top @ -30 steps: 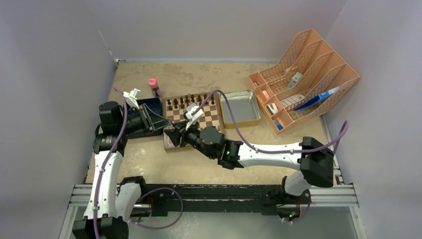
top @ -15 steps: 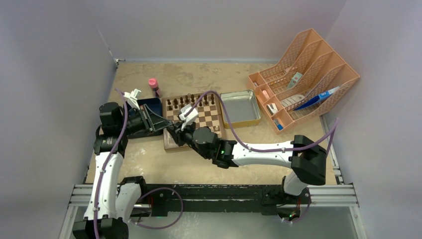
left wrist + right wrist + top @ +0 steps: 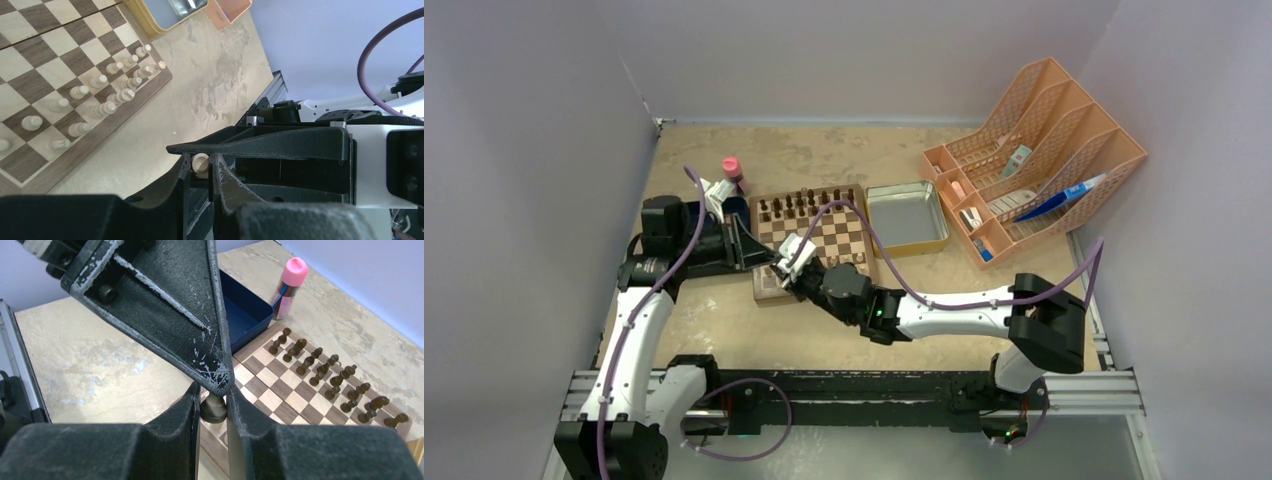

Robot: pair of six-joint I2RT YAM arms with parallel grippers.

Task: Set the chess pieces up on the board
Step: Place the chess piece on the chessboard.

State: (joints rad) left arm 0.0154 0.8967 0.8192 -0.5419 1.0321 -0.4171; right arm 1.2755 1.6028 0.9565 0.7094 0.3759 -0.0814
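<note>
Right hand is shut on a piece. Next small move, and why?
Probably open and let go, leaving the piece in the left hand: the right hand pinches a pale piece, which the left hand also holds, over the board's near-left squares, while other pale pieces stand in the near rows, where it likely belongs.

1. Board: a square wooden chessboard with dark brown and light tan checks and a plain wooden border. It lies flat.
2. Dark pieces: small turned brown figures standing upright in two rows along the board's far edge.
3. Pale pieces: tan figures standing upright in two rows along the board's near edge.
4. One pale piece is pinched between the right gripper's fingers over the board's near-left corner. It is well clear of the board.
5. The same pale piece is also pinched between the left gripper's fingers at the board's left edge.
</note>
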